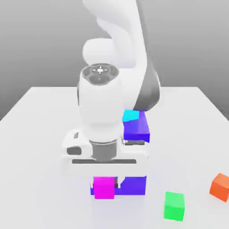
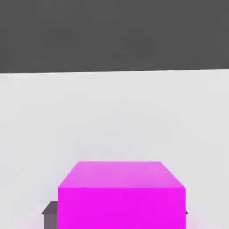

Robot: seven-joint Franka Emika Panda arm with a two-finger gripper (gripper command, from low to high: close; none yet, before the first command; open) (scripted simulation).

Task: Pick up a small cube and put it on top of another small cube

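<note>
My hand [image 1: 106,184] is closed only as far as the pink cube [image 1: 104,188] allows, one finger against each of two opposite sides; whether the cube is clear of the table [image 1: 53,129] I can't tell. What matters now is the sideways line to a second cube. The green one [image 1: 174,206] looks the likelier base: it lies toward the table's edge on the exterior view's right, nearer me than the orange cube [image 1: 220,187]. I'd cross above it before lowering.
</note>
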